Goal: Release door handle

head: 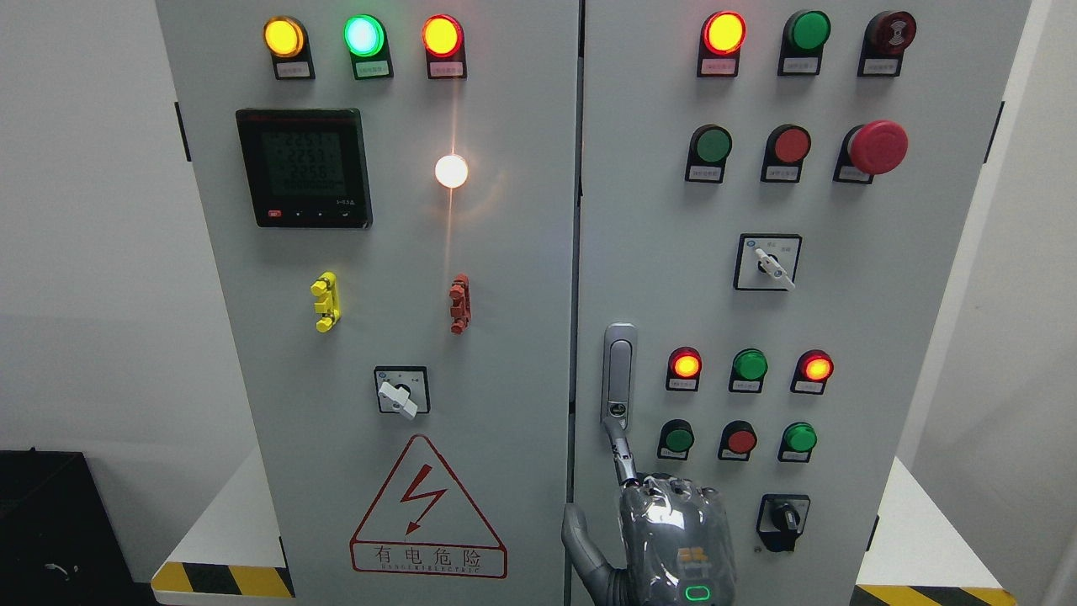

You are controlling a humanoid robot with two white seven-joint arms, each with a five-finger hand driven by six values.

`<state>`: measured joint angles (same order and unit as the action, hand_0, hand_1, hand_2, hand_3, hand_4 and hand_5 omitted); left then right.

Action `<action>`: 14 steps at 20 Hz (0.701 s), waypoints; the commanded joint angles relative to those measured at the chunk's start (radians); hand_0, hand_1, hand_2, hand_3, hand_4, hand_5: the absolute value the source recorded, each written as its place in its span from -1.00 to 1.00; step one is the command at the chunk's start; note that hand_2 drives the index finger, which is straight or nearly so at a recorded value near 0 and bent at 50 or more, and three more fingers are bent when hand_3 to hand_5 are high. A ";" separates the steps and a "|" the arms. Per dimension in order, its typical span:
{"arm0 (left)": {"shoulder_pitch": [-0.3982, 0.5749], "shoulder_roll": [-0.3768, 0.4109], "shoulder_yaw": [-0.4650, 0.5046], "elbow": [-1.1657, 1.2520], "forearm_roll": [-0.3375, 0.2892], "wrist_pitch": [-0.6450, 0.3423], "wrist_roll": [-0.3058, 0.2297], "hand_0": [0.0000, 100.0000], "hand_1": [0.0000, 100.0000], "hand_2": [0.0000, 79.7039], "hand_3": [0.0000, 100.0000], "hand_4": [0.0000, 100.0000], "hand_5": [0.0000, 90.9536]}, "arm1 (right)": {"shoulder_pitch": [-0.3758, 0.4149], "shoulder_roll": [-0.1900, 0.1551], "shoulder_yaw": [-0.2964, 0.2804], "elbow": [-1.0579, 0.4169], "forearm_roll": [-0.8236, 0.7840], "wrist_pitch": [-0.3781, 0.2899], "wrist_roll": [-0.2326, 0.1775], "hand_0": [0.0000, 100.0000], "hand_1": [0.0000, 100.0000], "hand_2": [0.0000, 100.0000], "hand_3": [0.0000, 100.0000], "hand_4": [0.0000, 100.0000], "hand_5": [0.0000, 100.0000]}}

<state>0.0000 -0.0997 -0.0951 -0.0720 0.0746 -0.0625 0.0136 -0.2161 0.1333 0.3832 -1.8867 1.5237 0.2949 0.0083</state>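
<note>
A silver door handle [619,370] stands upright at the left edge of the right cabinet door [875,337], lying flat in its recess. My right hand [669,534] comes up from the bottom edge just below it, its back toward the camera. Its index finger [621,454] points up and its tip reaches the handle's lower end by the lock. The thumb [579,539] sticks out to the left over the seam between the doors. The other fingers are tucked behind the knuckles. Nothing is held in the hand. The left arm does not show.
The right door carries lit and unlit pilot lamps, push buttons, a red mushroom stop button [877,147] and two rotary switches [772,265]. The left door [505,379] has a meter [304,167], a rotary switch and a high-voltage warning triangle [427,509]. Both doors look shut.
</note>
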 commanded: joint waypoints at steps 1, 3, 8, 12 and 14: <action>0.017 0.000 0.000 0.000 -0.001 0.000 0.000 -0.76 0.11 -1.00 -1.00 -1.00 -1.00 | -0.032 0.000 0.003 0.041 0.004 0.006 0.001 0.02 -0.65 -1.00 0.83 0.84 0.92; 0.017 0.000 0.000 0.000 0.001 0.000 0.000 -0.76 0.11 -1.00 -1.00 -1.00 -1.00 | -0.048 0.000 -0.007 0.041 0.004 0.006 0.002 0.03 -0.65 -1.00 0.83 0.84 0.92; 0.017 0.000 0.000 0.000 0.001 0.000 0.000 -0.76 0.11 -1.00 -1.00 -1.00 -1.00 | -0.040 0.000 -0.012 0.049 0.004 0.018 -0.002 0.03 -0.65 -1.00 0.83 0.84 0.92; 0.017 0.000 0.000 0.000 0.001 0.000 0.000 -0.76 0.11 -1.00 -1.00 -1.00 -1.00 | -0.045 0.000 -0.010 0.053 0.004 0.026 0.001 0.03 -0.66 -1.00 0.84 0.84 0.92; 0.017 0.000 0.000 0.000 -0.001 0.000 0.000 -0.76 0.11 -1.00 -1.00 -1.00 -1.00 | -0.048 0.000 -0.012 0.063 0.004 0.029 0.001 0.03 -0.66 -1.00 0.84 0.84 0.92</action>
<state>0.0000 -0.0997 -0.0951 -0.0720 0.0746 -0.0625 0.0136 -0.2569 0.1334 0.3769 -1.8503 1.5276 0.3199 0.0052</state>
